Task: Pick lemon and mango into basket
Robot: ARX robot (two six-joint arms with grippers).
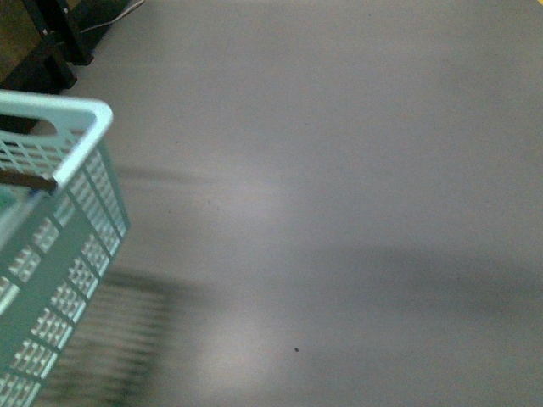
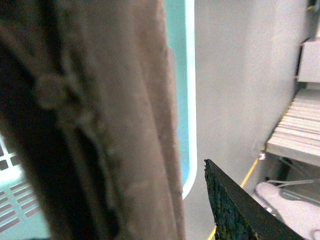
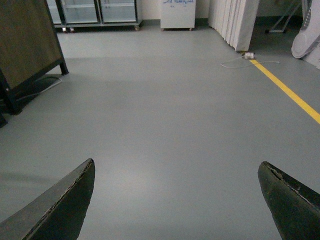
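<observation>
The light teal basket hangs at the left edge of the front view, above the grey floor and a little blurred. Its brown handle crosses just under the rim. In the left wrist view the handle fills the left half, very close, with the basket's rim behind it. My left gripper is shut on the basket by this handle; only one dark finger shows. My right gripper is open over bare floor, holding nothing. The lemon and the mango are out of view.
Dark furniture stands at the far left. The right wrist view shows a brown board on a black stand, glass-door cabinets, white panels, a cable and a yellow floor line.
</observation>
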